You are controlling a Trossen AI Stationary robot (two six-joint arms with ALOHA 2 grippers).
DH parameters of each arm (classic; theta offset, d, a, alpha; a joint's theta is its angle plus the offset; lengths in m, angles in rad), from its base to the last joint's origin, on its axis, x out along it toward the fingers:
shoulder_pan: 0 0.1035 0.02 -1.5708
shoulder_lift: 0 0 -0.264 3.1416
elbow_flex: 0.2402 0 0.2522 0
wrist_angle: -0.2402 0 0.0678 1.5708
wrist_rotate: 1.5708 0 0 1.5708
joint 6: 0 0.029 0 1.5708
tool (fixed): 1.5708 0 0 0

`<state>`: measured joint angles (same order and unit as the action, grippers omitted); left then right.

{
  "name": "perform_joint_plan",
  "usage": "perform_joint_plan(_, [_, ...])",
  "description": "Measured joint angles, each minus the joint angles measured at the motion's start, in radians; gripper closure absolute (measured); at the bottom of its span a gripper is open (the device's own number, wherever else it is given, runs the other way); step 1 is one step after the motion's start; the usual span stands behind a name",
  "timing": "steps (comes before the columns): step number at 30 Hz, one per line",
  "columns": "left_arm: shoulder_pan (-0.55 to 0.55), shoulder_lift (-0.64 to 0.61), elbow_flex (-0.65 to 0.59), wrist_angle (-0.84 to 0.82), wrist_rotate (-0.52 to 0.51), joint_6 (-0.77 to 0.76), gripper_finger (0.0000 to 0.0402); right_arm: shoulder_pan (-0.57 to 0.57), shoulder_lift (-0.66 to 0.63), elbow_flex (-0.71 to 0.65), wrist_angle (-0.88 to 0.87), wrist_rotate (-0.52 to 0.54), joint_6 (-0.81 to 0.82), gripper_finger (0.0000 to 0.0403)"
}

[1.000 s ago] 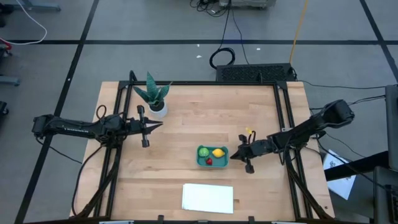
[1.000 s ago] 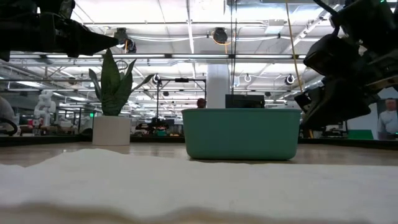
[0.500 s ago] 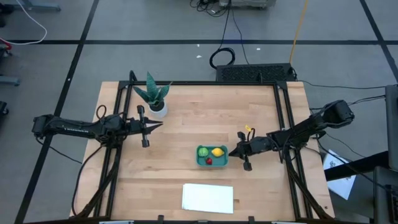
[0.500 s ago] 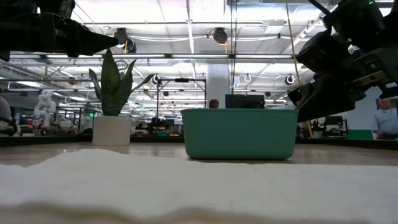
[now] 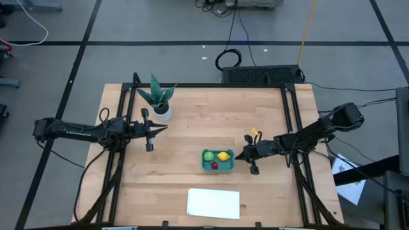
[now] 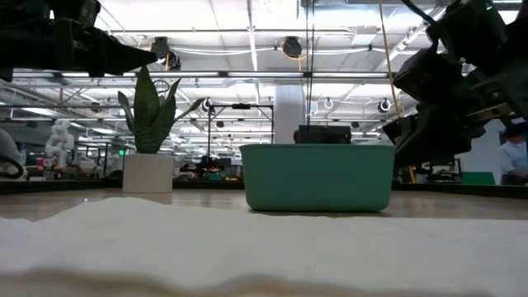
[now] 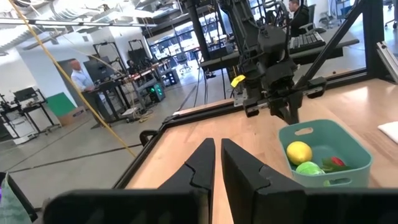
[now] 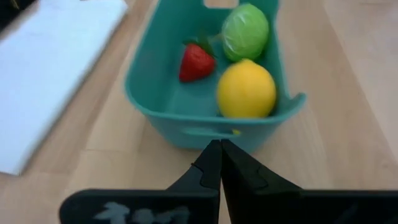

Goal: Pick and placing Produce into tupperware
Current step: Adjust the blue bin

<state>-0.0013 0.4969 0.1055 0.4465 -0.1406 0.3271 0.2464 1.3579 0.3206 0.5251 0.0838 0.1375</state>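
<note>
The teal tub (image 5: 218, 170) stands on the table right of centre. Inside it lie a light green round piece (image 8: 245, 31), a yellow lemon (image 8: 246, 90) and a small red strawberry-like piece (image 8: 196, 61). My right gripper (image 5: 238, 156) is shut and low, just right of the tub. Its tips (image 8: 219, 148) point at the tub's right end wall, below the handle slot. My left gripper (image 5: 165, 128) is shut and hangs above the table's left half, near the potted plant, far from the tub. My right gripper comes slanting down from the table's right, its shut tips right at the tub's right end wall (image 8: 205, 134). I cannot tell whether they touch the wall or stop just short of it.
A spiky green plant in a white pot (image 5: 158, 102) stands at the far left. A flat white sheet (image 5: 213, 203) lies near the table's near edge, in front of the tub. Black rails (image 5: 118, 160) run along the left and right sides. People show in the room beyond.
My right gripper has moved a short way toward the table's left, closing on the tub's right end, and has stayed shut.
</note>
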Motion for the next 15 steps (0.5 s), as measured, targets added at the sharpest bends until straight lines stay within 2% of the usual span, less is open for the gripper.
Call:
perform_joint_plan(7, [0.0,0.0,0.0,-0.001,0.0,-0.021,0.0369,-0.056,0.0,0.0,-0.031,0.122,-0.035,0.0403])
perform_joint_plan(15, [0.0,0.0,0.0,-0.002,0.0,-0.021,0.0369,-0.116,0.0,0.0,-0.001,0.066,-0.075,0.0403])
